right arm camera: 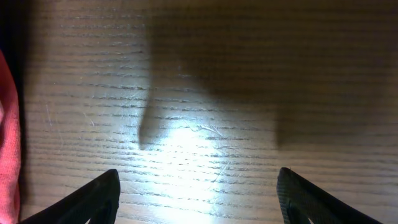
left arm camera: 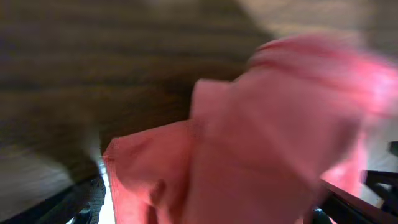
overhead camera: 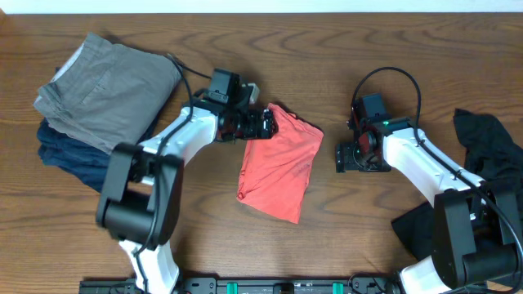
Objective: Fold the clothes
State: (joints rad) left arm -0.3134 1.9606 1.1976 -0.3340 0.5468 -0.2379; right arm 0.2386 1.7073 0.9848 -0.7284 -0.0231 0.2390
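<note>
Coral-red T-shirt (left arm camera: 261,137) is bunching against my left fingers (overhead camera: 263,124), too blurred to tell their grip; right fingers (right arm camera: 93,199) are hovering apart over the surface (right arm camera: 205,74), shirt at 9 o'clock.

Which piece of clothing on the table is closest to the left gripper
The coral-red T-shirt in the middle: the left gripper is at its top corner. The grey-khaki garment, navy garment and black garment lie off to the sides.

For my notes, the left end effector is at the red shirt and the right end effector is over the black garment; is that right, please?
No: the right wrist view shows the right end effector over bare table, not the black garment. The left end effector is at the red shirt.
</note>
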